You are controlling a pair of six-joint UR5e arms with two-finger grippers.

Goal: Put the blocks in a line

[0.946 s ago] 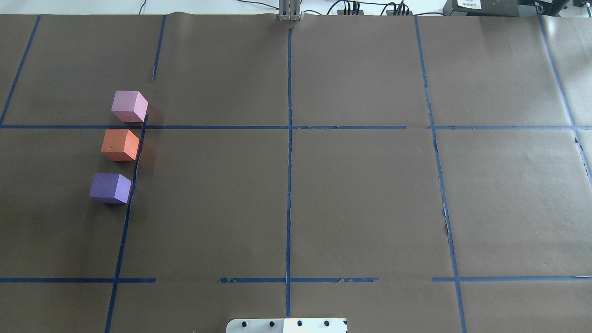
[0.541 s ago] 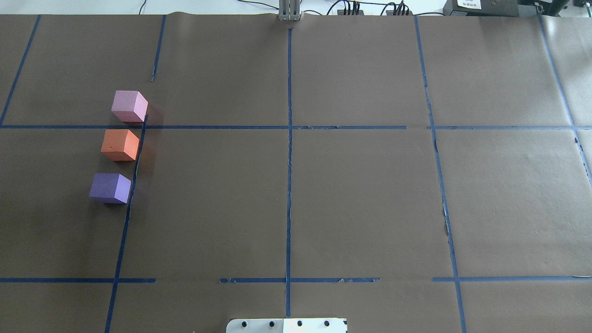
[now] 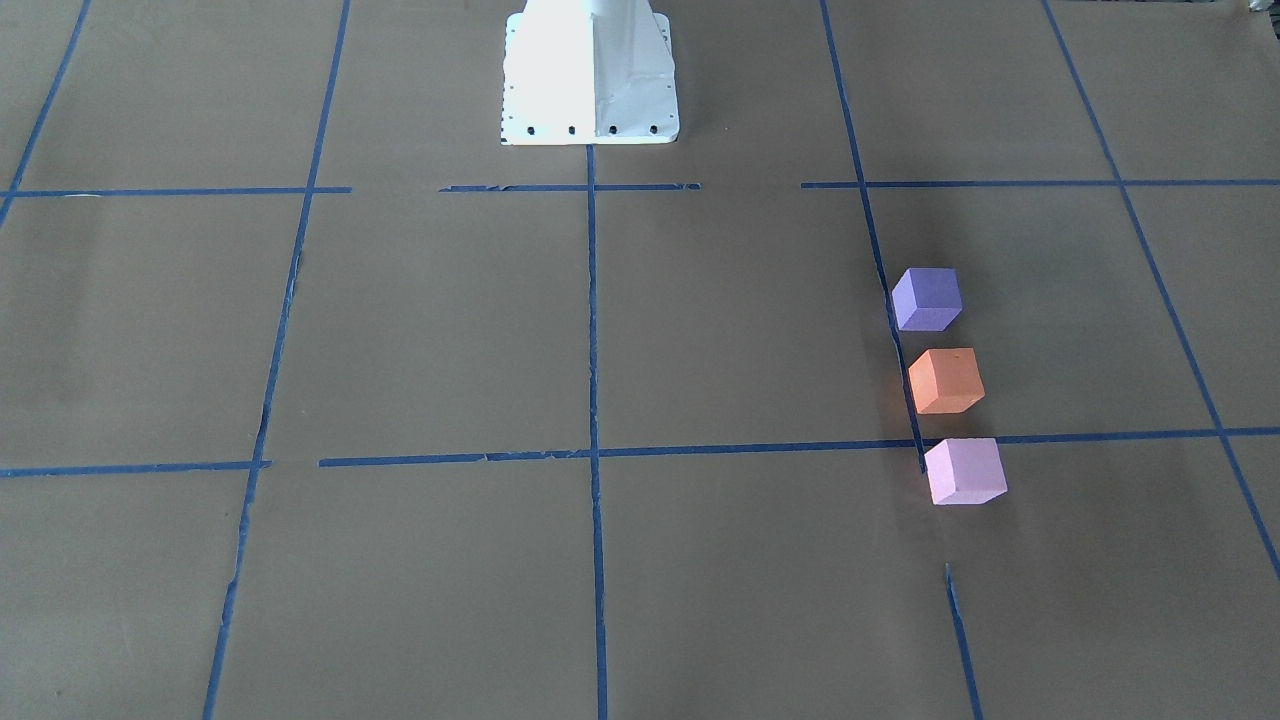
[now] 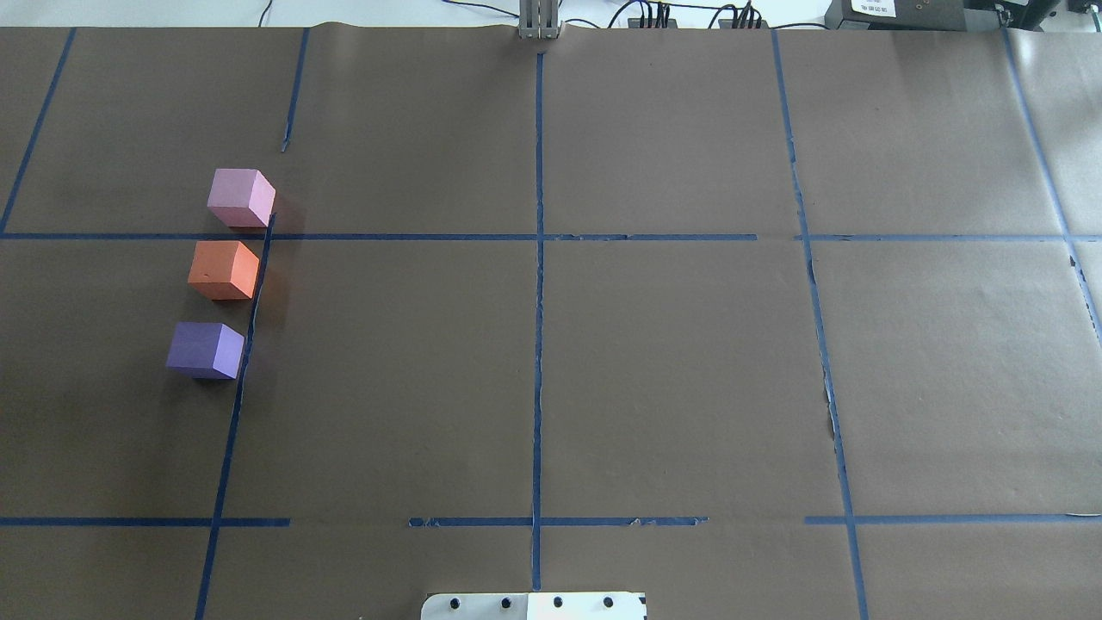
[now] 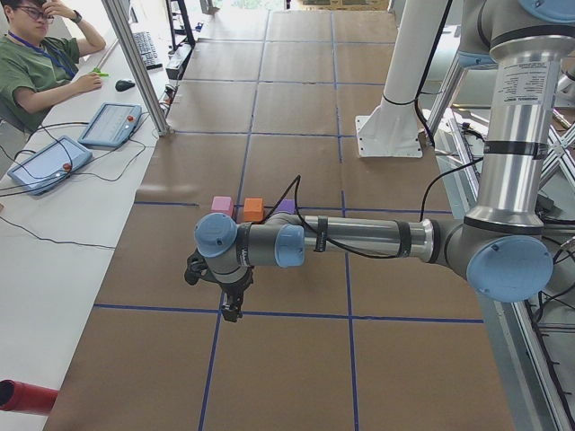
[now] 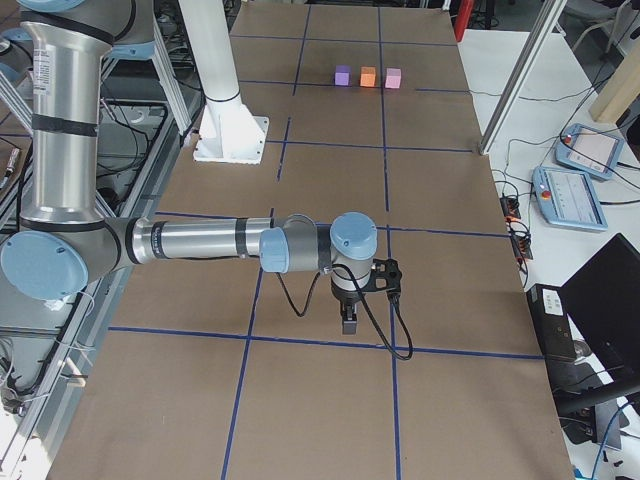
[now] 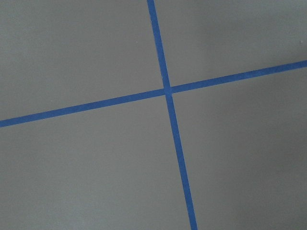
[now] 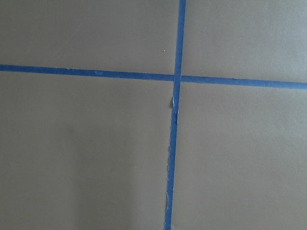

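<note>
Three foam cubes stand in a row on the table's left side: the pale pink-lilac block [image 4: 240, 197], the orange block [image 4: 224, 269] and the dark violet-purple block [image 4: 205, 350], small gaps between them. They also show in the front-facing view: purple [image 3: 927, 298], orange [image 3: 945, 380], pink [image 3: 964, 470]. The left gripper [image 5: 231, 310] shows only in the exterior left view, nearer the camera than the blocks, hanging above the table. The right gripper [image 6: 348, 322] shows only in the exterior right view, far from the blocks. I cannot tell whether either is open or shut.
Brown paper with blue tape grid lines [image 4: 538, 258] covers the table. The white robot base [image 3: 588, 75] stands at mid-table on the robot's side. An operator [image 5: 36, 63] sits beyond the far edge with tablets [image 5: 110, 124]. Both wrist views show only paper and tape crossings.
</note>
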